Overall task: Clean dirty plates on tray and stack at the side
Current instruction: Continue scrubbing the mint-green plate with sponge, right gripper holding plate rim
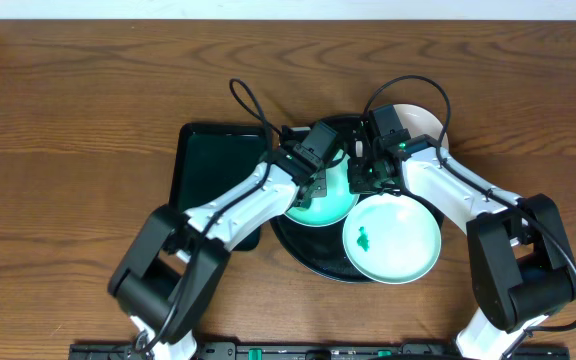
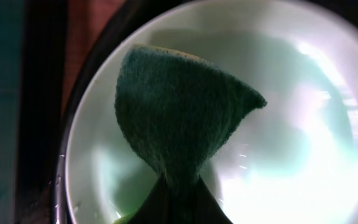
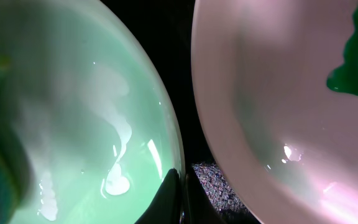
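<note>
1. Brown wood-grain worktop (image 1: 68, 100) fills the overhead view. The black tray (image 1: 318, 262) sits at centre, with a green tray (image 1: 208, 170) just beside it on the left.
   - All three plates lie on the black tray: a mint plate (image 1: 326, 208) at centre, a smeared plate (image 1: 408, 250) at lower right, and a white plate (image 1: 428, 118) at upper right, half hidden by an arm.
   - None is stacked at the side, so the job looks early.
   - The left pincer (image 1: 320, 170) and right pincer (image 1: 366, 178) meet over the mint plate, probably one to scrub and one to steady.

2. The left wrist view shows the left pincer (image 2: 179, 196) clamped on the pinched waist of a dark green sponge (image 2: 179, 112).
   - The sponge fans out above the grip and lies over the mint plate (image 2: 291, 124), near its left side.
   - Gripped this way, its broad face can wipe the glossy bowl.
   - No smear shows on the part of this plate in view.

3. The right wrist view shows the right pincer (image 3: 180, 186) closed on the rim of the mint plate.
   - The tips sit at the rim of the mint plate (image 3: 73, 93), by the dark gap of the black tray (image 3: 166, 37) that separates the two plates.
   - This would stop the plate sliding.
   - On the right, the smeared plate (image 3: 278, 112) carries a green smear (image 3: 353, 56), so it likely needs wiping next.
</note>
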Robot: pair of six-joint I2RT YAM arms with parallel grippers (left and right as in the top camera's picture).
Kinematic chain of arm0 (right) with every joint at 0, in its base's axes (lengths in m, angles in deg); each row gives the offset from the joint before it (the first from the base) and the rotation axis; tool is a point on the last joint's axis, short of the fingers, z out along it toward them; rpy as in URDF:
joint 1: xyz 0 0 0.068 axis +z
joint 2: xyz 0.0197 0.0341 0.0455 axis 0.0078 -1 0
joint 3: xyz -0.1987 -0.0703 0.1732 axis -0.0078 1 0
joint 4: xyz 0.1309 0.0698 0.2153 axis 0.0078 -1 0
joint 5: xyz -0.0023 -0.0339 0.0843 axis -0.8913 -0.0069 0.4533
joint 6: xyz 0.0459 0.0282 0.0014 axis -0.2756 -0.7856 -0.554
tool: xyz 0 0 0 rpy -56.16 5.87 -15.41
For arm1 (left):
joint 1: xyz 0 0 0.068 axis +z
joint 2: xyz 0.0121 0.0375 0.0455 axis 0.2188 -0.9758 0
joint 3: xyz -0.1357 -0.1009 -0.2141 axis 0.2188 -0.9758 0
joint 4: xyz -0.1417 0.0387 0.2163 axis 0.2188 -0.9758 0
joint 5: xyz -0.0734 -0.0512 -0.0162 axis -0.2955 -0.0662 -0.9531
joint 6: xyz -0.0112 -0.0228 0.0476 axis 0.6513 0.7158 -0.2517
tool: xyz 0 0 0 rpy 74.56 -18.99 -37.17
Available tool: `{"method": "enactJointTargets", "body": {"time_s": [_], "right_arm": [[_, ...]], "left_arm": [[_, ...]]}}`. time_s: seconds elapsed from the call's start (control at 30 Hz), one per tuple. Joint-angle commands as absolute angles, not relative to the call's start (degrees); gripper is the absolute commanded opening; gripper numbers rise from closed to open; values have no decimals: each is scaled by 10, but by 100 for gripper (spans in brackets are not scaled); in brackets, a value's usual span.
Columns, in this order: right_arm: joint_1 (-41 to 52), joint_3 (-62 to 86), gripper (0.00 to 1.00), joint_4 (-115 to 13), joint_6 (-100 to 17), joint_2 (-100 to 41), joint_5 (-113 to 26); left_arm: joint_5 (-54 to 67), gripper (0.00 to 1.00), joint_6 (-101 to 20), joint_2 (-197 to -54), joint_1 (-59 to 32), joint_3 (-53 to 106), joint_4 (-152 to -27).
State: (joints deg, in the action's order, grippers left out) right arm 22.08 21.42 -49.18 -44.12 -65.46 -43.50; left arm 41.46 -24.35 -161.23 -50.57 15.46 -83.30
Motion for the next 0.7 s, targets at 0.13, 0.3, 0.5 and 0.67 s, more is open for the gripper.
{"method": "enactJointTargets", "body": {"time_s": [0.13,0.3,0.5,0.67], "right_arm": [[229,215,1,-489,-430,-659,-405],[229,215,1,-489,-430,-659,-405],[229,215,1,-489,-430,-659,-406],[229,215,1,-489,-430,-659,-405]], "left_arm": [[363,8,-236,-1649,-503,154,-831],[262,8,-237,-1653,-503,154,-829],[207,8,-236,-1653,-503,155,-824],[152,8,-237,-1650,-503,155,-785]]}}
